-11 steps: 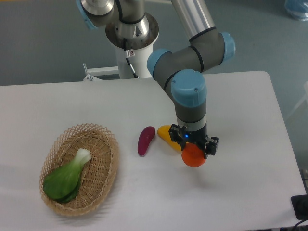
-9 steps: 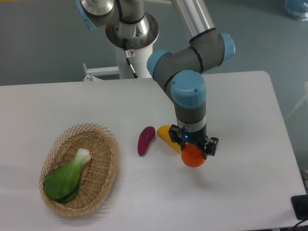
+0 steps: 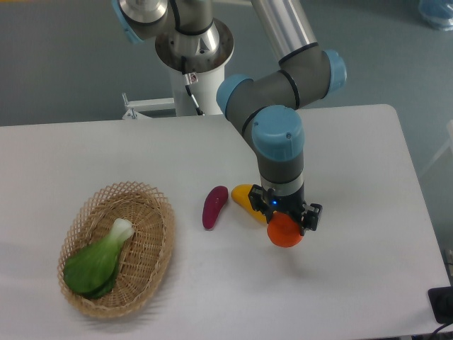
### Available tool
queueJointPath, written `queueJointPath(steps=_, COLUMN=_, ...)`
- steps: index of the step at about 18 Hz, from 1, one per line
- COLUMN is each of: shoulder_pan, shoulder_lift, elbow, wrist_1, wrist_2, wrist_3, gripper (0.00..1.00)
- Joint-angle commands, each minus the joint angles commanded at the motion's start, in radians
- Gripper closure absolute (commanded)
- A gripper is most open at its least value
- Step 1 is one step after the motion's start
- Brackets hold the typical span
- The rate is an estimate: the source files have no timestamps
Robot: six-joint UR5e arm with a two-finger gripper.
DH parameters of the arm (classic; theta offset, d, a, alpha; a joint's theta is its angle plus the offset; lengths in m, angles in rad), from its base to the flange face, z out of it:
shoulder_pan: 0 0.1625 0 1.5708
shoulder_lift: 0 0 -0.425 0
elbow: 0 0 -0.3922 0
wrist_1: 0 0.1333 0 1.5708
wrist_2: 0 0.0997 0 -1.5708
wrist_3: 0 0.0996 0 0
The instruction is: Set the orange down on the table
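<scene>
The orange is a round bright fruit held in my gripper low over the white table, right of centre. The gripper points straight down and its jaws are shut on the orange's upper part. I cannot tell whether the orange touches the tabletop. The fingertips are mostly hidden behind the fruit and the black gripper body.
A yellow elongated fruit lies just left of the gripper, close to it. A purple eggplant lies further left. An oval wicker basket with a green leafy vegetable sits at the front left.
</scene>
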Motion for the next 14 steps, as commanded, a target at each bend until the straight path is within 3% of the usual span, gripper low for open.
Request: queueJointPath(steps=14, shoulder_pan=-0.106, shoulder_lift=-0.084, elbow=-0.005, wrist_1=0.020, wrist_2=0.126, wrist_3=-0.084, gripper=0.21)
